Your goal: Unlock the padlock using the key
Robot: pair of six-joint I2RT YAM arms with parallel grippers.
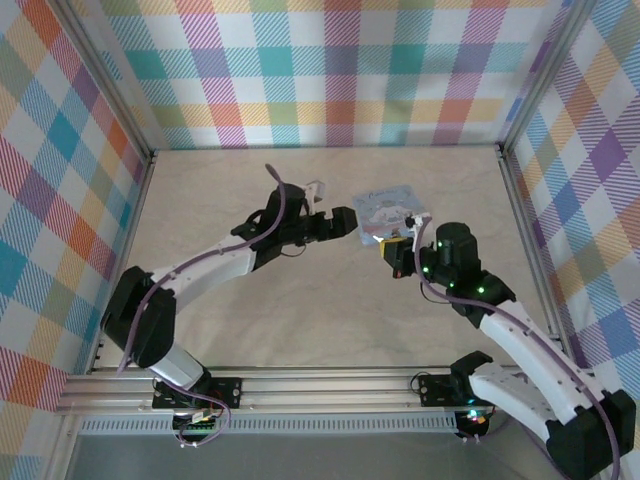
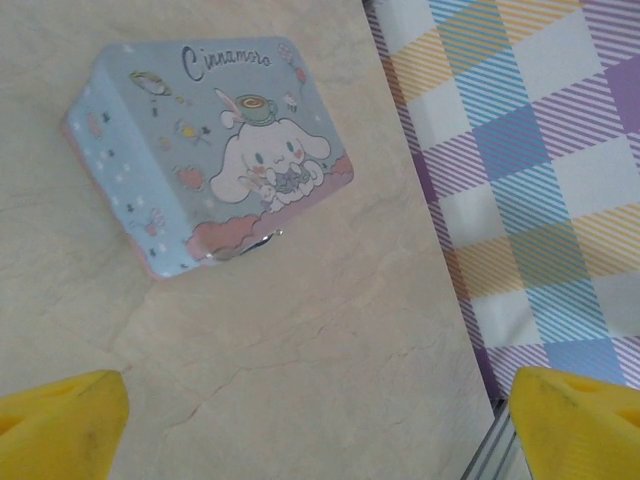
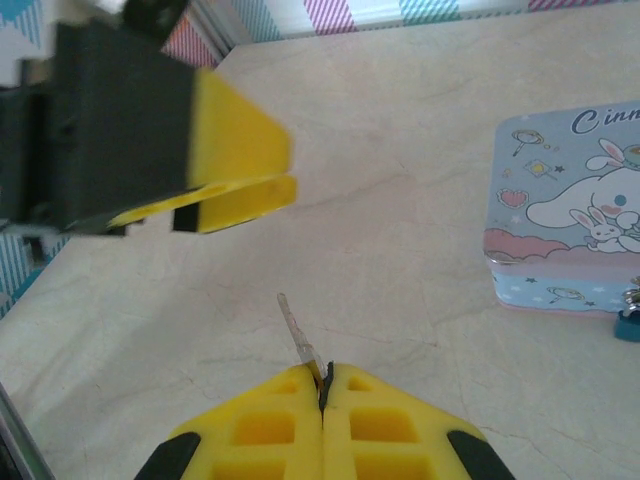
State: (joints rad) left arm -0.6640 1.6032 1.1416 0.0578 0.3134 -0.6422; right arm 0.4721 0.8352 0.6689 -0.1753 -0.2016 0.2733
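The light-blue tin (image 2: 205,160) is carrying the only readable wording. In the left wrist view, dark cursive letters are running along the lid's far edge, above the white cartoon dog, reading "Cinnamoro". In the right wrist view the word is showing as "Cinn", with the picture's right edge cutting it short. From the top camera the lid's print is appearing too small to read.

Cartoon tin (image 1: 391,208) just beside left pincer (image 1: 346,222)
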